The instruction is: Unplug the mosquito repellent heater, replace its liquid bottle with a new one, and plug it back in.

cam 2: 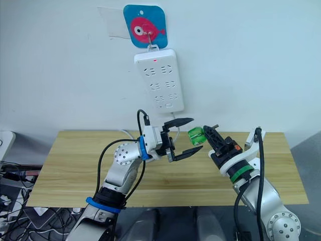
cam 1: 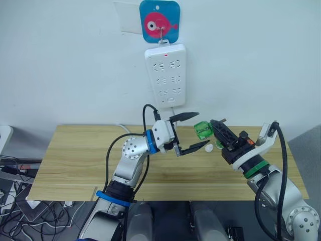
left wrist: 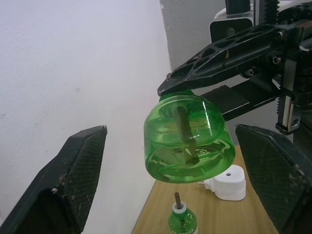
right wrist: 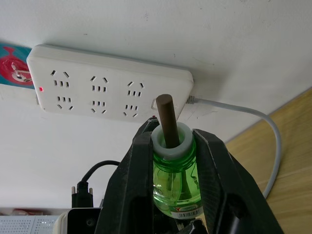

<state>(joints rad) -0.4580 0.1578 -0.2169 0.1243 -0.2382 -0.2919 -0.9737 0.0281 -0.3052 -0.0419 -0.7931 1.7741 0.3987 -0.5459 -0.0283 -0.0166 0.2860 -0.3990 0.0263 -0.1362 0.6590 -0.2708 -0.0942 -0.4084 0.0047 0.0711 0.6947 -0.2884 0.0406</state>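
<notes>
Right gripper: its two black fingers are closed tight on a green bottle. It holds the bottle up in the air, over the back part of the table.
Green bottle: it is see-through green with a white neck and a brown stick poking out of the top. In the right wrist view it sits squeezed between the two black fingers. It touches nothing but those fingers.
Left gripper: its fingers are spread wide apart. One finger is above and one is below, and the hand holds nothing. The green bottle is just in front of the open fingers, about level with the gap between them. In the left wrist view the bottle hangs between the two fingers and touches neither one.
Mosquito repellent heater: a small white round thing with a little hole on top. It rests on the table, under and behind the green bottle. No hand touches it. It is not plugged in.
Second bottle: another green bottle with a white neck and a brown stick. It stands upright on the table, near the white heater.
Power strip: long and white, hanging on the wall above the table from a hook. A small red light glows near its top. Its sockets look free.
Fish picture: a blue square with a pink fish, stuck on the wall right above the power strip.
Table: light wood, pushed against the white wall.
</notes>
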